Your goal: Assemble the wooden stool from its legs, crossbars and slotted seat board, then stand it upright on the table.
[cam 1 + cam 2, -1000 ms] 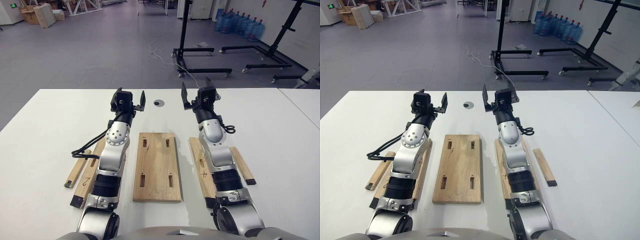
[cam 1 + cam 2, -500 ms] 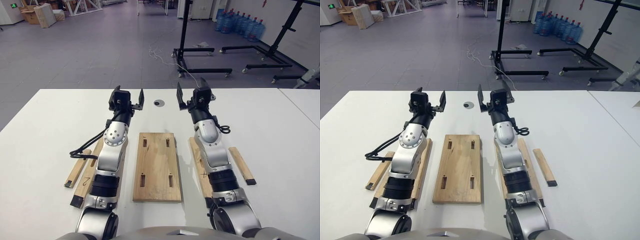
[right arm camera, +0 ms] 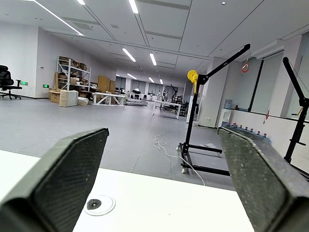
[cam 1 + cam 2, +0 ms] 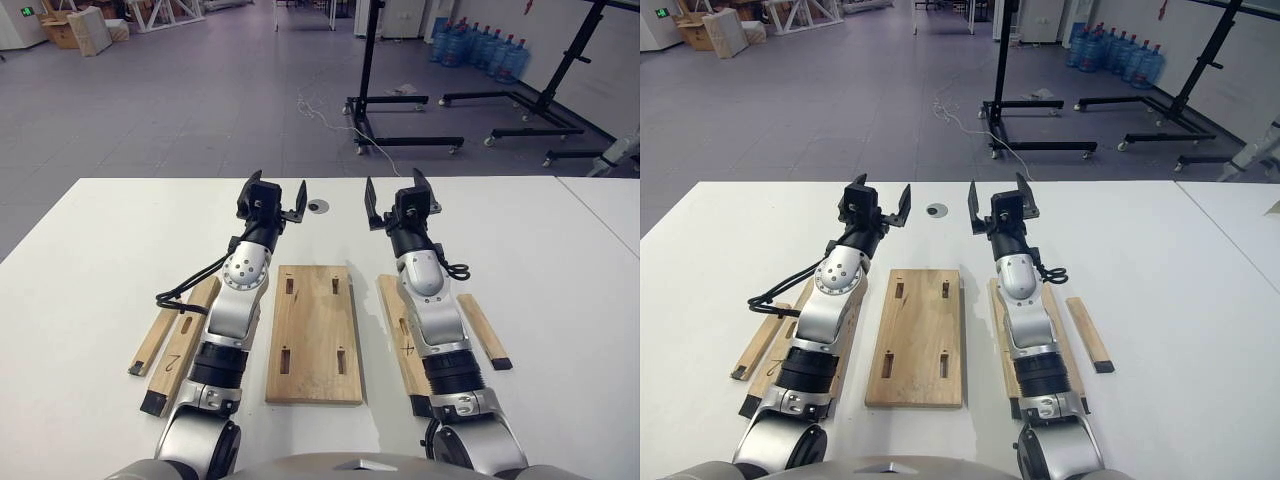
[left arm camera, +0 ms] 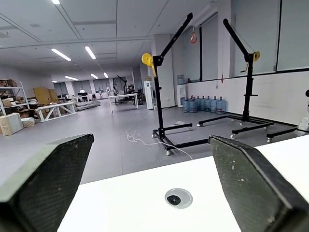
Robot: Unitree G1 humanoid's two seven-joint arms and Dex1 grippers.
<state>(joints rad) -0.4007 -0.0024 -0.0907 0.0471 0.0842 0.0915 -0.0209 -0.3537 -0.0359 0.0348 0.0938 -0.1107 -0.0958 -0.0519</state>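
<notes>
Between the arms, flat on the desk (image 4: 90, 260), lies the slotted seat board (image 4: 313, 333). Left pincer (image 4: 277, 190) and right pincer (image 4: 394, 190) hover beyond its far end, fingers spread wide, holding nothing. Two legs (image 4: 178, 352) and one crossbar (image 4: 150, 342) lie alongside each arm.

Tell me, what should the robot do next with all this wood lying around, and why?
Probably draw the right gripper back and down to the short wooden bar beside that arm. It and the left gripper are open and empty, out beyond the seat board, whose slots hold nothing.
</notes>
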